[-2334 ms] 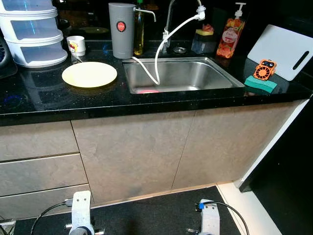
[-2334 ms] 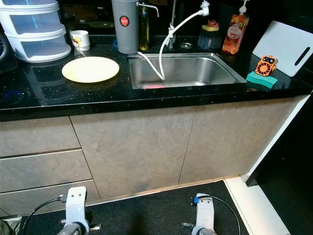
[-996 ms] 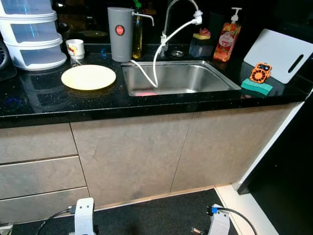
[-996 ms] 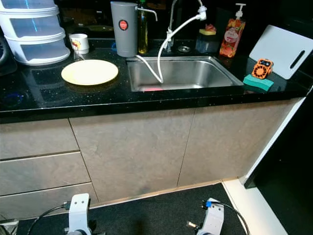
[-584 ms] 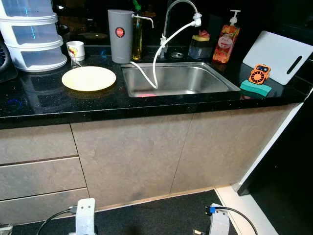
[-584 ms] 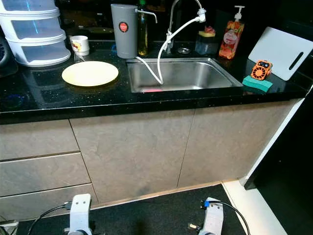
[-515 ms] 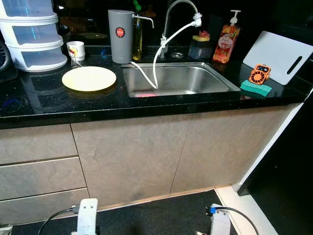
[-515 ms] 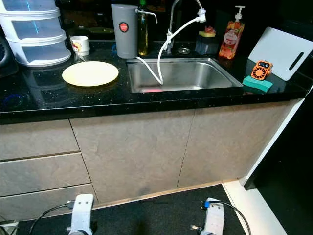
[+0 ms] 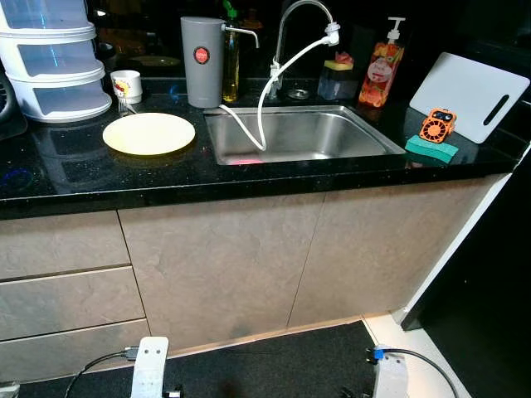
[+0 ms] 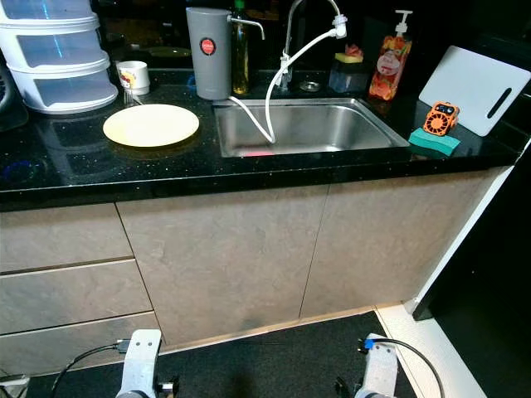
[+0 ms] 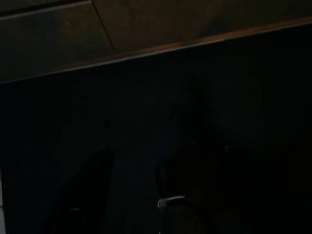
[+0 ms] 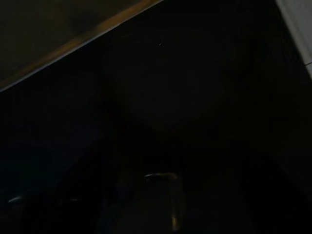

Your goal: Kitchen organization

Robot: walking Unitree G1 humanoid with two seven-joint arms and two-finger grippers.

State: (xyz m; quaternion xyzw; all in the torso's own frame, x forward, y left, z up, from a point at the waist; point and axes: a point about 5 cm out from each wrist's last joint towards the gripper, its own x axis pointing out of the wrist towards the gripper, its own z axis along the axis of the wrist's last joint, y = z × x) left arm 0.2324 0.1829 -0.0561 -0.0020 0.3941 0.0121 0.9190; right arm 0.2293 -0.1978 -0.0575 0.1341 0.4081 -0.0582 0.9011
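Both arms hang in front of the cabinets, left arm [image 9: 149, 371] and right arm [image 9: 388, 377] high above the dark floor mat [image 9: 265, 365]; wrist views too dark, can't tell whether either gripper's fingers are apart or together. On the black counter [image 9: 99, 170] a pale yellow plate [image 9: 149, 133] lies left of the steel sink [image 9: 299, 133], white mug [image 9: 126, 84] and grey canister [image 9: 202, 50] behind it. Green sponge [image 9: 431, 148] with orange gadget [image 9: 436, 126] on top sits right of the sink, before the white cutting board [image 9: 469, 95].
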